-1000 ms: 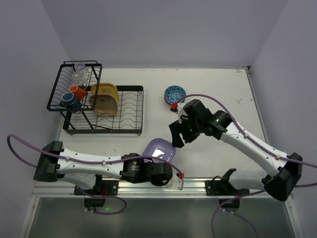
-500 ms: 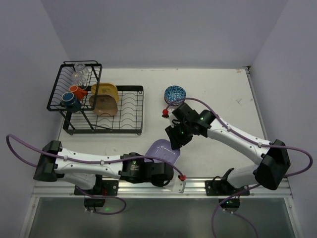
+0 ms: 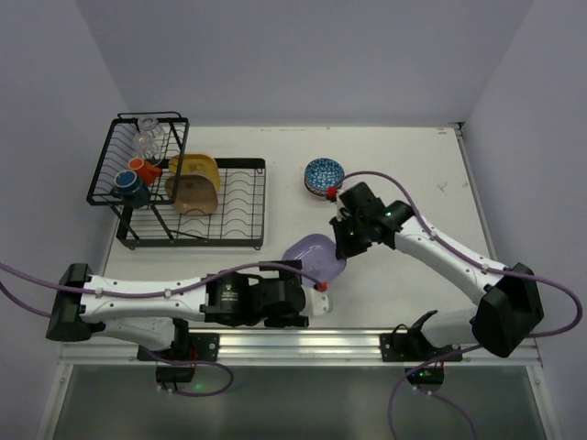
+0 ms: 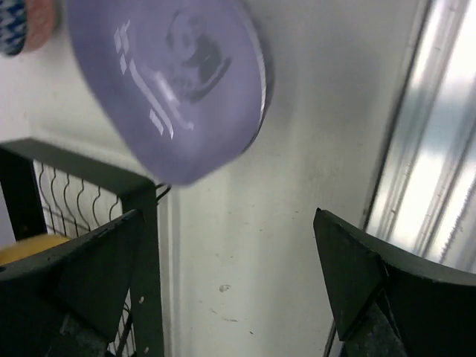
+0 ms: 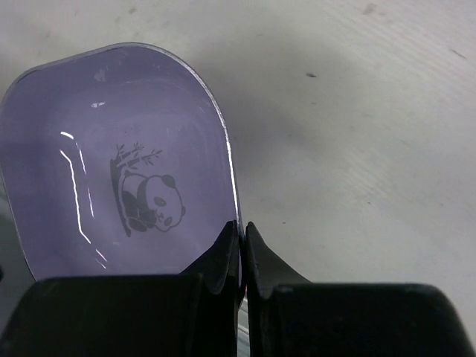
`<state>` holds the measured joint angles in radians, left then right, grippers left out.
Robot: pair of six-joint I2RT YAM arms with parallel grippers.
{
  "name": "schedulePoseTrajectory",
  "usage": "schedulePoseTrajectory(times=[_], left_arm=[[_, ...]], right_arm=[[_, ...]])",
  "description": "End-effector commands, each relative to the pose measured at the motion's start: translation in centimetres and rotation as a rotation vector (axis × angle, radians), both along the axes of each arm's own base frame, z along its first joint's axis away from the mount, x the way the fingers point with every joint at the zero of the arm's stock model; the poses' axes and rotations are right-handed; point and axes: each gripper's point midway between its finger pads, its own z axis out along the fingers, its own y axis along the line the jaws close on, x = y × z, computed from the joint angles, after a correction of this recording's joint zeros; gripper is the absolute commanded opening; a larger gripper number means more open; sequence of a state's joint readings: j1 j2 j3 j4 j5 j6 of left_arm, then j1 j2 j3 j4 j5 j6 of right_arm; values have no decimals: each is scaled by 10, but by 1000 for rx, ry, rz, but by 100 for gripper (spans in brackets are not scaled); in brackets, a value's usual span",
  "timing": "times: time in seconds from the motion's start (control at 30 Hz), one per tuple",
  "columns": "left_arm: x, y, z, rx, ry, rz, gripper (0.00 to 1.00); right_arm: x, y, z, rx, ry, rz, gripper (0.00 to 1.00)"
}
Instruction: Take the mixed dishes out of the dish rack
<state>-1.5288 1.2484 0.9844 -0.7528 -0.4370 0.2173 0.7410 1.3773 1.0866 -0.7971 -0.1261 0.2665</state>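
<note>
The lavender plate (image 3: 315,257) with a panda print hangs over the table in front of the dish rack (image 3: 240,206). My right gripper (image 3: 347,244) is shut on its right rim; in the right wrist view the fingertips (image 5: 232,236) pinch the plate (image 5: 119,163) edge. My left gripper (image 3: 309,299) stands open close to the plate, holding nothing. From the left wrist the plate (image 4: 171,82) floats beyond the wide-apart fingers (image 4: 357,275). In the rack stand a yellow plate (image 3: 195,167), a tan plate (image 3: 191,194), an orange mug (image 3: 142,170), a dark mug (image 3: 129,188) and a clear glass (image 3: 147,139).
A blue-white patterned bowl (image 3: 323,172) sits on the table to the right of the rack, just behind the right wrist. The metal rail (image 3: 367,341) runs along the near table edge. The rack's black frame (image 4: 141,245) is close to the left finger.
The left gripper has let go of the lavender plate and opened. The right gripper has closed on the plate's rim, and the plate now sits a little farther back and right.
</note>
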Motion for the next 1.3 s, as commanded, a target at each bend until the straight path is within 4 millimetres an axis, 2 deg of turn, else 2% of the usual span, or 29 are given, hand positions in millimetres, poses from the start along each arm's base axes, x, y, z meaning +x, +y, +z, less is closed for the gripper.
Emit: schedulePoseTrajectory(times=[0.0, 0.03, 0.07, 0.13, 0.17, 0.23, 0.27, 0.3, 0.33, 0.4, 0.43, 0.47, 0.5, 0.53, 0.57, 0.6, 0.63, 0.67, 0.7, 0.8, 0.9, 1.03, 1.27], left_arm=[[42, 12, 46, -270, -53, 301, 100], [56, 17, 53, -332, -60, 375, 100], [66, 26, 62, -383, -78, 426, 100], [74, 33, 71, -417, -107, 471, 100], [77, 36, 72, -435, -107, 516, 100], [88, 50, 75, -444, -162, 617, 100], [97, 59, 76, -450, -206, 680, 100], [102, 64, 77, -466, -228, 721, 100], [120, 71, 85, -564, -232, 819, 100], [128, 73, 86, -589, -203, 838, 100], [133, 74, 90, -611, -203, 846, 100], [135, 77, 96, -628, -208, 850, 100], [139, 81, 100, -639, -223, 860, 100], [140, 83, 104, -646, -231, 862, 100], [141, 85, 109, -662, -237, 863, 100], [142, 88, 111, -664, -249, 868, 100], [142, 93, 114, -673, -258, 874, 100], [141, 94, 116, -676, -264, 873, 100], [142, 98, 114, -669, -280, 876, 100], [140, 106, 114, -671, -302, 876, 100], [139, 107, 116, -693, -301, 863, 100], [137, 105, 120, -715, -289, 847, 100], [138, 99, 118, -710, -272, 835, 100]], right_arm=[[48, -44, 15, 73, -104, -331, 0], [55, -56, 9, 91, -110, -398, 0], [73, -75, 17, 151, -144, -515, 0], [81, -97, 13, 180, -155, -626, 0], [92, -120, 13, 182, -182, -723, 0], [107, -142, 14, 210, -231, -845, 0], [119, -160, 15, 220, -263, -935, 0], [125, -167, 13, 233, -268, -974, 0], [143, -194, 2, 239, -310, -1091, 0], [151, -208, 1, 216, -343, -1121, 0], [167, -210, 13, 221, -384, -1103, 0], [176, -213, -4, 149, -350, -1066, 0], [192, -217, 9, 123, -364, -1057, 0], [201, -218, 6, 95, -353, -1043, 0], [208, -220, -18, 41, -299, -1033, 0], [214, -233, -24, 8, -285, -1036, 0], [227, -236, -17, 0, -298, -1023, 0], [230, -238, -38, -50, -257, -984, 0], [238, -238, -36, -64, -258, -957, 0], [238, -249, -60, -165, -196, -885, 0], [237, -246, -71, -130, -163, -796, 4], [243, -245, -74, -119, -133, -715, 7], [246, -251, -77, -154, -105, -730, 27]])
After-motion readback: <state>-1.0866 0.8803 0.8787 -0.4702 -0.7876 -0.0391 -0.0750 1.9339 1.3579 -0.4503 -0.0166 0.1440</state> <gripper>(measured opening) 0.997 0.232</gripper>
